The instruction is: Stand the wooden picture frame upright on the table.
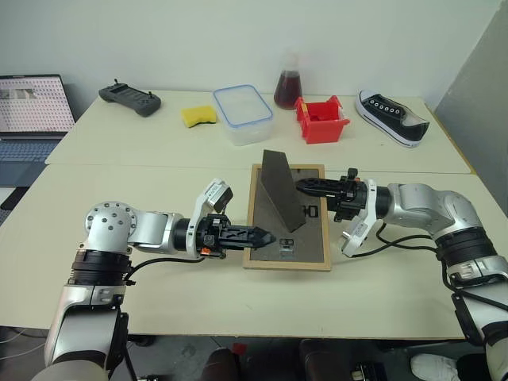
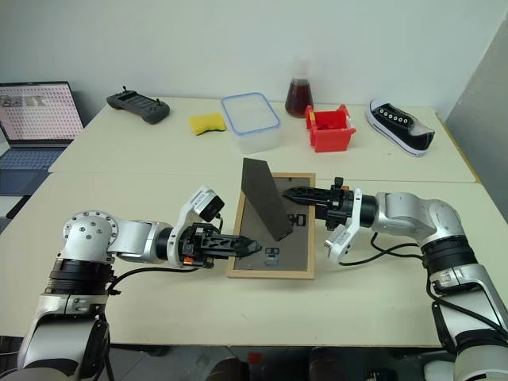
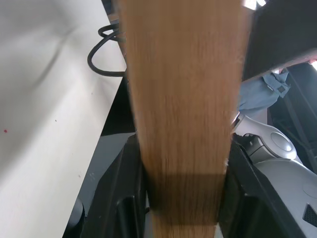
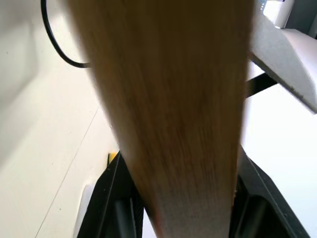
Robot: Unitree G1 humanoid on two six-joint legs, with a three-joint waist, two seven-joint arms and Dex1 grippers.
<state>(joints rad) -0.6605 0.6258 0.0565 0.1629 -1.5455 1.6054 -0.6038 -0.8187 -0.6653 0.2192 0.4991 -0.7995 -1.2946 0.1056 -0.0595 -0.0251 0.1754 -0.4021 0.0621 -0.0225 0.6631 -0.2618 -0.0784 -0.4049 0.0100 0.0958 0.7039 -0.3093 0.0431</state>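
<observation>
The wooden picture frame is roughly level over the near section of the table, dark back up. Its easel stand is swung up into a dark wedge. My left gripper reaches in from the left and is shut on the frame's left edge. In the left wrist view the light-wood edge sits between its black fingers. My right gripper comes from the right and is shut on the right edge, near the stand. The wood sits between its fingers too. The picture side faces down, hidden.
Along the far section stand a clear box with blue rim, a red bin, a flask of dark liquid, a sneaker, a yellow sponge and a black controller. A laptop is at far left.
</observation>
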